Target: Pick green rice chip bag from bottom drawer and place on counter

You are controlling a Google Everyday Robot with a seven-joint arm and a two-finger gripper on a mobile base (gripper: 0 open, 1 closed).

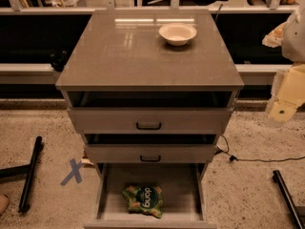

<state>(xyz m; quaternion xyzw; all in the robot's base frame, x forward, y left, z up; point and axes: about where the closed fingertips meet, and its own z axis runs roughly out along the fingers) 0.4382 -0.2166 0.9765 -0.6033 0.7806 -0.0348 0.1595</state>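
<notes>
The green rice chip bag [143, 200] lies flat on the floor of the open bottom drawer [183, 187], near its front middle, with its dark round logo facing up. The counter [143, 56] is the glossy grey-brown top of the cabinet. My gripper [282, 109] hangs at the right edge of the camera view, beside the cabinet above the height of the counter. It is far above and to the right of the bag and touches nothing.
A white bowl [177, 33] stands on the counter at the back right. Two grey drawer fronts with black handles [148, 126] sit above the bottom drawer. Black bars [29, 173] lie on the floor at left and right, with a cable [257, 160] and a blue X mark [73, 171].
</notes>
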